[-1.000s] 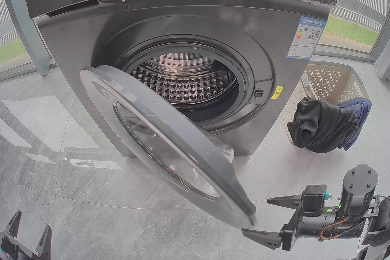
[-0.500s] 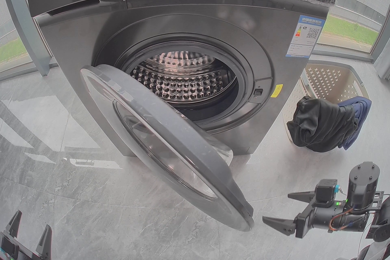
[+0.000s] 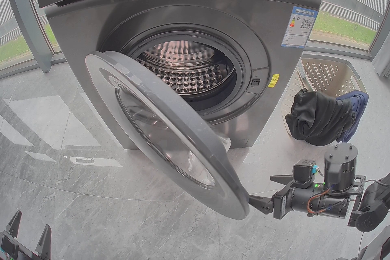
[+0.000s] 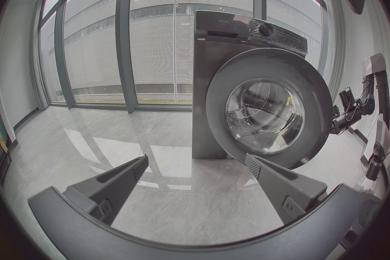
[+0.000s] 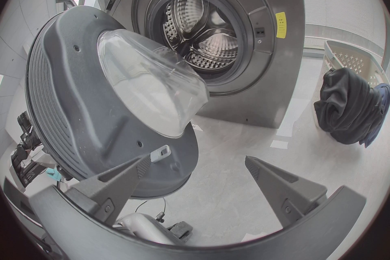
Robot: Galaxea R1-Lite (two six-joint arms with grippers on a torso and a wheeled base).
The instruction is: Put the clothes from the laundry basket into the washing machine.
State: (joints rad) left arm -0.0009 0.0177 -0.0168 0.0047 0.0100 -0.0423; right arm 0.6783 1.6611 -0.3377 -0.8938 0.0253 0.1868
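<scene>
The right claw point(image 3: 262, 190) comes in from the lower right of the head view. A second ago it hung clear of the door point(image 3: 191, 139), with floor showing between them. Now it sits at the door's free edge near the bottom centre-right, with one finger tucked behind the rim. It stays spread wide, and in the right wrist view point(image 5: 196, 159) one finger lies across the door's inner face near the latch. I can't tell whether it touches.

The whole head view has also slid, so the washer point(image 3: 260, 29) sits a little higher in the frame. That is the camera moving, not the machine. Against the washer, the door hangs at about the same angle as before, swung well open with the drum point(image 3: 183, 66) bare inside.

The clothes have not moved. A black garment point(image 3: 319, 116) is slung over the front rim of the basket point(image 3: 329, 59), mid-right beside the washer, and a blue one point(image 3: 357, 104) lies just behind it.

The left claw point(image 3: 32, 222) waits in the lower left corner, also spread and holding nothing.

To me this looks like the arm nudging the door wider or working around it, with no loading begun.
</scene>
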